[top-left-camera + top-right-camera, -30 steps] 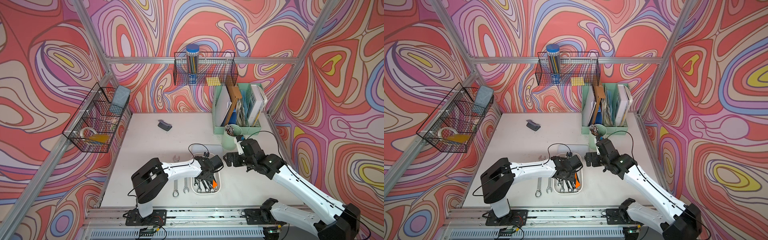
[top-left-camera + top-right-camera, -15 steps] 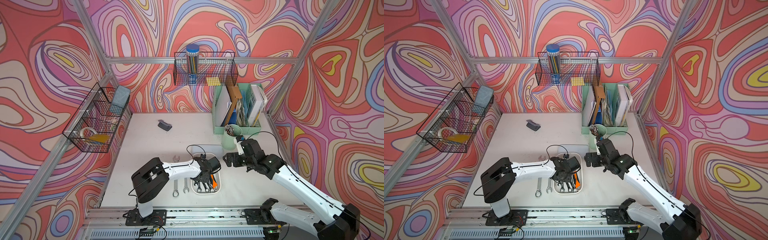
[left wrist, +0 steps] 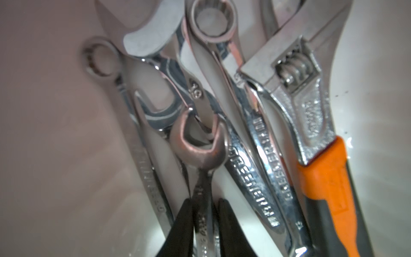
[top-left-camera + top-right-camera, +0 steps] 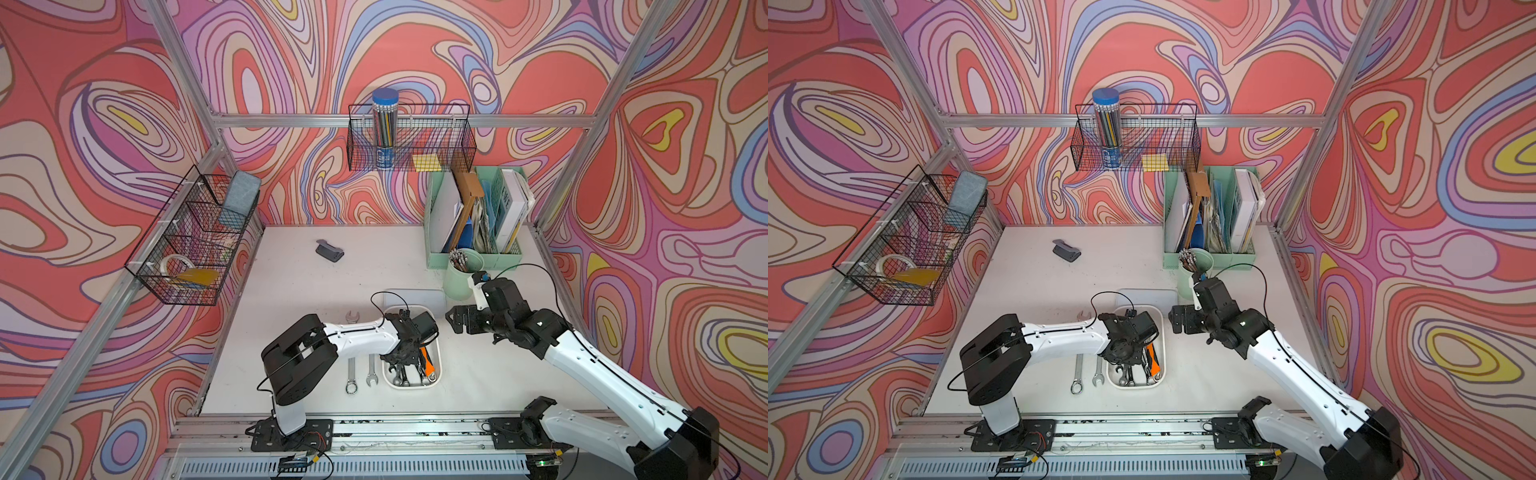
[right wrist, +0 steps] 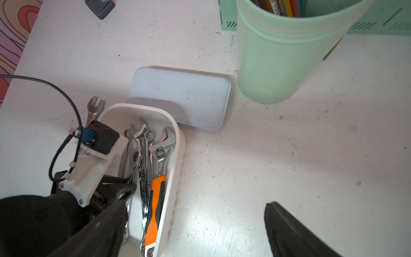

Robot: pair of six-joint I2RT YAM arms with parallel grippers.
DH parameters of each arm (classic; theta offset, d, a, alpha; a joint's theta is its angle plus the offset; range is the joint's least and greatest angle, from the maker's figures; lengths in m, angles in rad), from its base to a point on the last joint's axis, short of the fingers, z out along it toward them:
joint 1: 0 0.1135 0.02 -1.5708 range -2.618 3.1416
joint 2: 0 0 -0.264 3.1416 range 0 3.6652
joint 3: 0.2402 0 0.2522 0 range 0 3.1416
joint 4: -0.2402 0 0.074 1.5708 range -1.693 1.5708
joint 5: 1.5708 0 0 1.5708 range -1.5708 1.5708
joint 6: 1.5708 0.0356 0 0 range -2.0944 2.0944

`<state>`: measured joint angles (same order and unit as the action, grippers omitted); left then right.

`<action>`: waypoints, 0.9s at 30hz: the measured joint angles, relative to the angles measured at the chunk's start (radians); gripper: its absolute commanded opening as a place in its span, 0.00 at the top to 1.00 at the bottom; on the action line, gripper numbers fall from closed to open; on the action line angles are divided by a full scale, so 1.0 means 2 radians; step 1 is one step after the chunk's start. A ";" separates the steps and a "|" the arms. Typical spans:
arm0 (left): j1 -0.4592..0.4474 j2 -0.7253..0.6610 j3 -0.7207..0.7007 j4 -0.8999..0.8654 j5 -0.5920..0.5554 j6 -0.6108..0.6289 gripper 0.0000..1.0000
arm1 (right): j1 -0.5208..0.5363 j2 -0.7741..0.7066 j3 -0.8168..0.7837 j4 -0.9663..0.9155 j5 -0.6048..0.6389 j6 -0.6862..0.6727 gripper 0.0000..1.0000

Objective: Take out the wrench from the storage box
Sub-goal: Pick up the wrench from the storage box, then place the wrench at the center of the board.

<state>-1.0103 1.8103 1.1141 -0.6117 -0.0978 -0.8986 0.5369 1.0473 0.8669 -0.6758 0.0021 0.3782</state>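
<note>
Two loose wrenches [image 4: 351, 372] lie on the table [image 4: 299, 291], just left of the storage box [image 4: 411, 386]. My left gripper [image 3: 205, 222] is down in the box. Its fingers [image 3: 180, 224] are nearly closed either side of the shank of one wrench [image 3: 200, 153] in the pile, but I can't tell if they're actually clamped. An orange-handled adjustable wrench [image 3: 311, 115] lies beside it in the same box. My right gripper [image 4: 452, 322] hovers right of the box, jaws wide, nothing in them. A green cup [image 4: 463, 272] stands near it, farther back.
</note>
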 measured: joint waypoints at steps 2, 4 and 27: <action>0.001 -0.001 -0.001 0.002 0.001 0.000 0.88 | 0.000 0.000 -0.004 0.001 -0.001 0.000 0.02; 0.001 -0.001 -0.001 0.003 0.001 -0.002 0.91 | 0.000 0.000 -0.006 0.002 -0.001 0.000 0.02; 0.001 -0.023 0.009 -0.032 0.002 -0.007 1.00 | -0.006 -0.010 -0.008 0.001 -0.004 -0.001 0.02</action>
<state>-1.0088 1.7634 1.1324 -0.6758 -0.0929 -0.9123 0.5247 1.0279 0.8505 -0.6731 -0.0063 0.3771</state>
